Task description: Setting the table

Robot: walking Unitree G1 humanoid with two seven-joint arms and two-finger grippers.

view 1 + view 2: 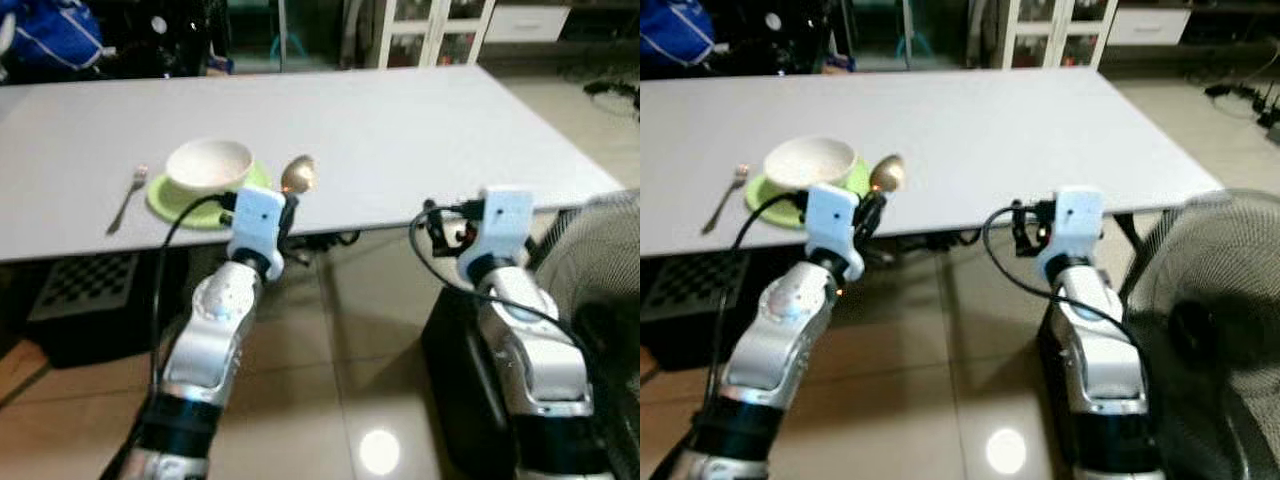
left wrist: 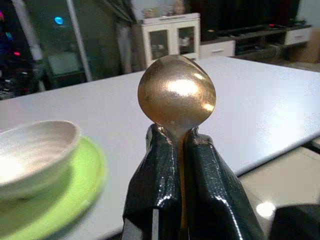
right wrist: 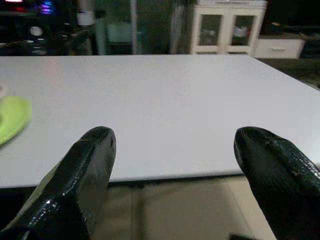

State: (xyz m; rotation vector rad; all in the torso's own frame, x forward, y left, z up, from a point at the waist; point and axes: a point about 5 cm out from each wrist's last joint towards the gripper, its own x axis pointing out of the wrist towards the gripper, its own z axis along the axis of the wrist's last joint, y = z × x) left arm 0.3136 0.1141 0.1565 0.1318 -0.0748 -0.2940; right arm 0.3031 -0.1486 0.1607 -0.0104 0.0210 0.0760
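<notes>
A golden spoon [image 1: 298,174] is pinched by its handle in my left gripper [image 1: 290,205], its bowl [image 2: 176,95] raised above the table's near edge, just right of the green plate [image 1: 178,203]. A white bowl [image 1: 209,164] sits on that plate. A silver fork [image 1: 127,196] lies on the table to the plate's left. My right gripper [image 3: 175,160] is open with nothing between its fingers, held in front of the table's near edge, right of the spoon.
The long white table [image 1: 400,130] stretches ahead over a tiled floor [image 1: 340,360]. A standing fan's grille [image 1: 1210,320] is close beside my right arm. White cabinets [image 1: 430,30] stand behind the table.
</notes>
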